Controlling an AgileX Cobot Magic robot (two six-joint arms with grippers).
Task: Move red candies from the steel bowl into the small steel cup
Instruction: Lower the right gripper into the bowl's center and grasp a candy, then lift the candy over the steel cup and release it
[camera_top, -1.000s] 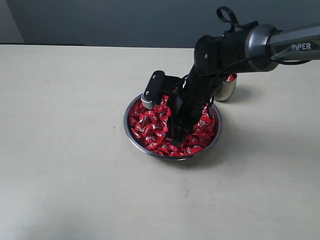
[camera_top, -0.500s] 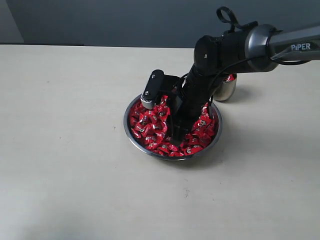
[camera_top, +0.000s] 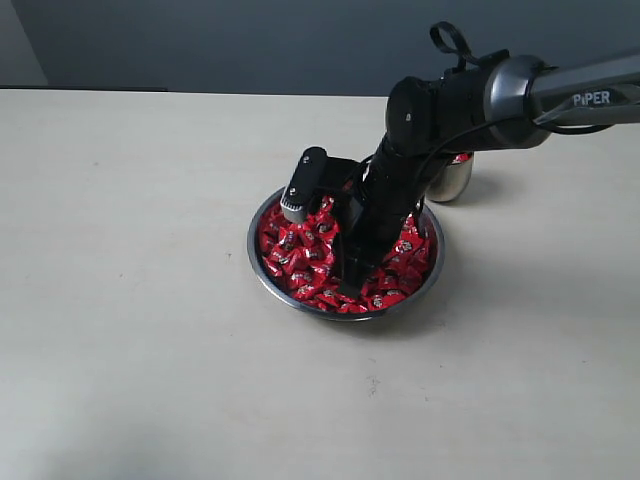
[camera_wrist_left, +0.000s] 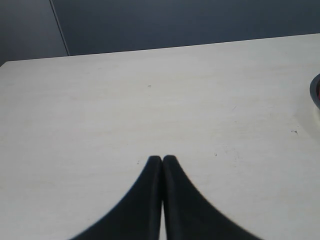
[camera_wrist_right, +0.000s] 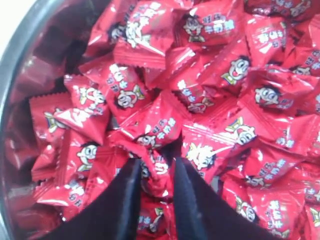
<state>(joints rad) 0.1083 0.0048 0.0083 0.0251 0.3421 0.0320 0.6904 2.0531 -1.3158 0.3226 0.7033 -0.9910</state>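
Red candies (camera_wrist_right: 210, 75) are crowding the right gripper (camera_wrist_right: 155, 163), its jaws straddling one, whether clamped I cannot tell; the left gripper's (camera_wrist_left: 162, 159) jaws are pressing together. Slick foil is risking a drop before the small steel cup (camera_top: 458, 180) toward the counter's (camera_top: 150, 350) far edge.

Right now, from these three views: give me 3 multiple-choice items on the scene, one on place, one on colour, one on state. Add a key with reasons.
1. In the exterior view, where does the small steel cup stand relative to the steel bowl?
A. inside it
B. beyond it, to the right
C. in front of it, to the left

2. What colour are the wrappers of the candies in the bowl?
A. gold
B. blue
C. red

3. How is the left gripper?
A. shut, holding nothing
B. open wide
C. shut on a candy

Key:
1 B: the cup sits just past the bowl's far right rim.
2 C: the right wrist view shows only shiny red wrappers.
3 A: its fingertips meet with nothing between them, above the table.
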